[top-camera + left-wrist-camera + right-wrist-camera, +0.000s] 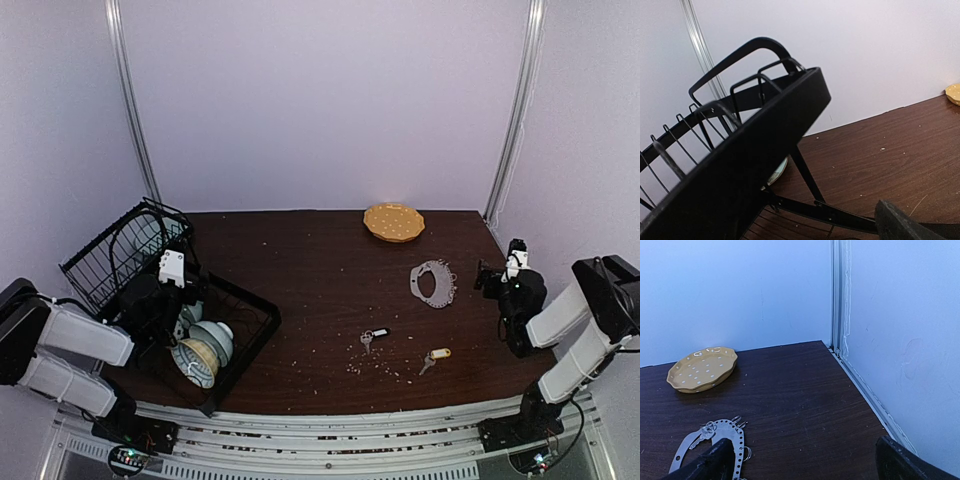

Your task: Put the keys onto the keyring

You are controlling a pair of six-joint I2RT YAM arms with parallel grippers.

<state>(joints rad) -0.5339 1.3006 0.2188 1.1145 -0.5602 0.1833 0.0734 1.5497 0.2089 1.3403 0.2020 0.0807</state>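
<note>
Right gripper (pixel 805 452): shown wide, empty, just beside keyring (pixel 734 436) | black-tagged key (pixel 372 336), yellow-tagged key (pixel 434 358): laid apart on surface (pixel 320 270) | left gripper (pixel 165 295): by rack (pixel 110 255), wide open | risk: tiny flat keys likely skidded aside if pinched off-centre.

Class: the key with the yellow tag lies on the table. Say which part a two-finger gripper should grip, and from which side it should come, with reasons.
Grip the yellow tag, probably from straight above, closing across its narrow sides. The key lies flat on the table; its thin metal offers little to pinch, while the tag looks thicker. The right gripper is nearer.
</note>
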